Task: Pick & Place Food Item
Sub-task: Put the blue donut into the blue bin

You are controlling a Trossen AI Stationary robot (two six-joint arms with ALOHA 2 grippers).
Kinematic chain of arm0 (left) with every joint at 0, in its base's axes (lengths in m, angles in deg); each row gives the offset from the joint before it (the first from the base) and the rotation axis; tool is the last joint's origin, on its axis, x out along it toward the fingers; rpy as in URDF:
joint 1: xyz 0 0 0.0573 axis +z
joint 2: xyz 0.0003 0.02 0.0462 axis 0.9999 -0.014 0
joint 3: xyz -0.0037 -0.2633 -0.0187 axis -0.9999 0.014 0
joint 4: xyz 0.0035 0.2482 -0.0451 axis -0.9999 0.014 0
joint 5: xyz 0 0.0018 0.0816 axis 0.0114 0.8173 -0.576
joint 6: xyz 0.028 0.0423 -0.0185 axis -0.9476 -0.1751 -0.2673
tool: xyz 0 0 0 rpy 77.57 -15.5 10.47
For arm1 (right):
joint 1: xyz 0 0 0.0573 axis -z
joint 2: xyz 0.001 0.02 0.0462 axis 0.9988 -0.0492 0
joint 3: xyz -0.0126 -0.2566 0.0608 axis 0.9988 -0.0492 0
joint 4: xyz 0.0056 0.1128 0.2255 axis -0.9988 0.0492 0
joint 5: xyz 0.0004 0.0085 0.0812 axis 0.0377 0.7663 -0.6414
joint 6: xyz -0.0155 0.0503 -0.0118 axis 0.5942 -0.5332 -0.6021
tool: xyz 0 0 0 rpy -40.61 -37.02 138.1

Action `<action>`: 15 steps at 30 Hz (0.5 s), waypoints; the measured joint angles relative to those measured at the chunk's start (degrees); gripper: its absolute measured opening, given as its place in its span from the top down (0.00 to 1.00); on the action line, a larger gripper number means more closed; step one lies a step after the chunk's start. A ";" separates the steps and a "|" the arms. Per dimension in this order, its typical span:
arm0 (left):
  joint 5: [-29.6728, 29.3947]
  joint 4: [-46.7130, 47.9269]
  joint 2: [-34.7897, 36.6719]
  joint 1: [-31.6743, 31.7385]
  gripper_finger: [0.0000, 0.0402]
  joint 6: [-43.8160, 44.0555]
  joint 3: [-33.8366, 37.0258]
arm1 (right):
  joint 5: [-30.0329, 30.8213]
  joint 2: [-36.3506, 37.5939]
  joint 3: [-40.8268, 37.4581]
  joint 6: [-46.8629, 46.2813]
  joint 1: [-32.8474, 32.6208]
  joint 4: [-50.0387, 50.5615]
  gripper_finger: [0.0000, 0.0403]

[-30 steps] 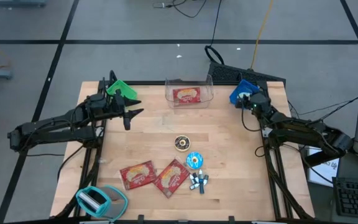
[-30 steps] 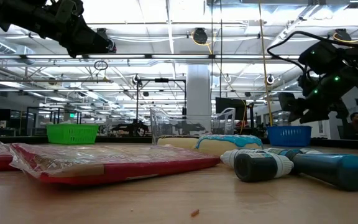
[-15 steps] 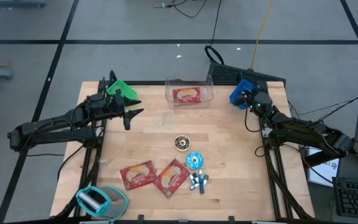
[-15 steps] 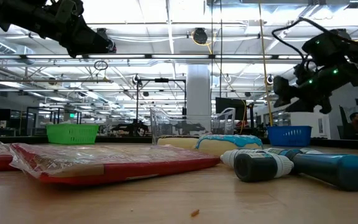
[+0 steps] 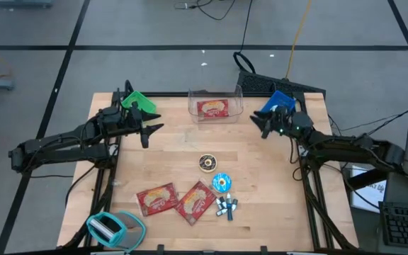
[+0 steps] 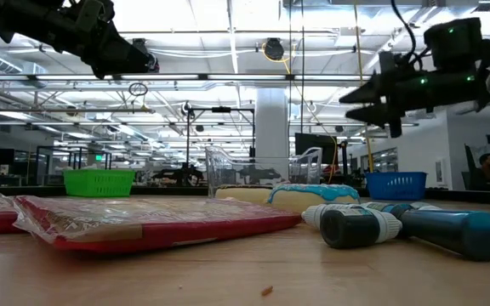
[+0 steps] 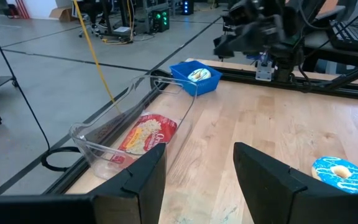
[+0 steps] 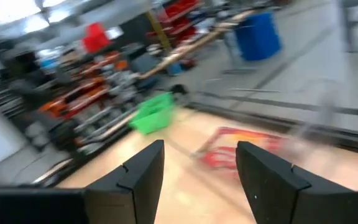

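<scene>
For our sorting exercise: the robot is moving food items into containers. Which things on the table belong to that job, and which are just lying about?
Job:
red snack packets
donut
blue-iced cookie
clear bin, one packet inside
blue basket
green basket
right pincer, open
left pincer, open

Lying about:
markers
tape dispenser

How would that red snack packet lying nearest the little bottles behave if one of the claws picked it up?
Probably light and floppy: the red packet lies flat on the table, and in the low view its clear wrapper edge looks crinkled and thin. The glossy film might slip between fingers. It seems unlikely to roll, though its contents could be crushable.
</scene>
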 joint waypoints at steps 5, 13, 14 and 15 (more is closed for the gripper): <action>0.00 0.00 0.00 0.02 0.54 0.00 0.00 | 0.02 0.00 0.00 2.07 -9.00 -2.67 0.53; -0.02 -0.01 0.01 0.00 0.54 0.00 0.00 | 1.98 -0.30 0.00 2.19 -22.25 -4.77 0.54; 0.00 0.00 0.00 0.02 0.54 0.00 0.00 | 3.01 -0.54 0.00 2.19 -23.98 -4.73 0.54; 0.00 0.00 0.00 0.00 0.54 0.00 0.00 | 3.98 -0.85 0.00 2.20 -25.69 -4.63 0.54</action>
